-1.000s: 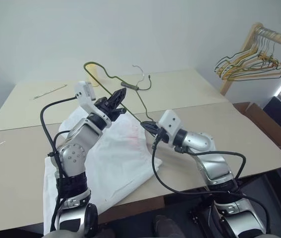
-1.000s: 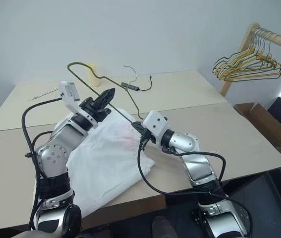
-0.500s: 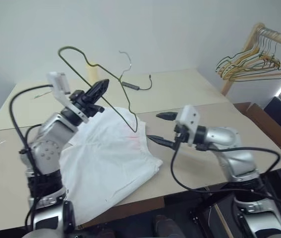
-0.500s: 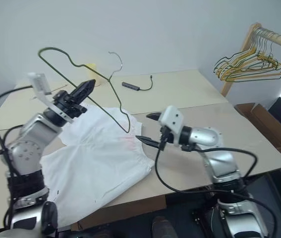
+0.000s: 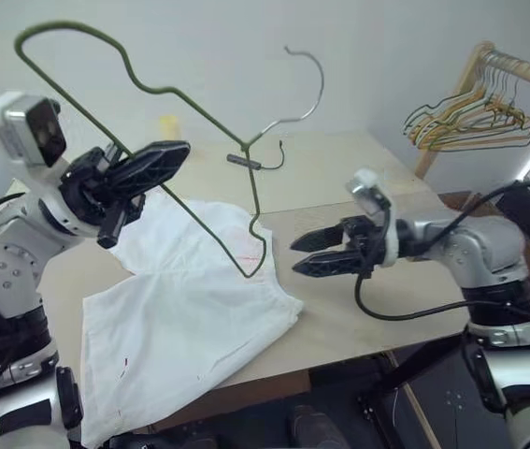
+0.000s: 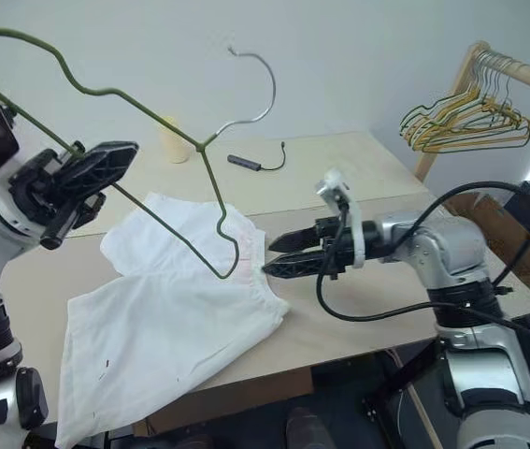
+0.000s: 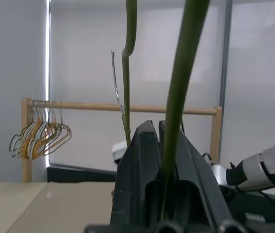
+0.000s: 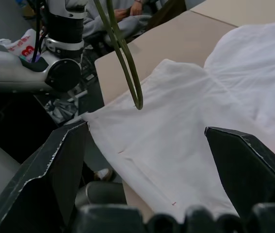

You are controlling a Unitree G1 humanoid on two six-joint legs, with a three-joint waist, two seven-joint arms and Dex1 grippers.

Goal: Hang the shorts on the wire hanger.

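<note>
Left tool [image 5: 157, 161], upper left, grips the hanger [image 5: 210, 117] raised over the shorts [image 5: 190, 299] on the tabletop [image 5: 414, 234]; right tool [image 5: 307, 254] gapes wide, empty, mid-frame.

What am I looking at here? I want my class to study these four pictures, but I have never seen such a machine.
It is a two-armed robot; each arm ends in a black two-fingered pincer. Two pictures come from cameras in its head, looking down over a beige table. The other two come from a camera on each wrist, looking along that pincer's fingers. White shorts lie flat on the table. The left pincer is shut on a green wire hanger, raised in the air. The right pincer is open and empty beside the shorts. At the back right, more hangers hang on a wooden rail.
</note>
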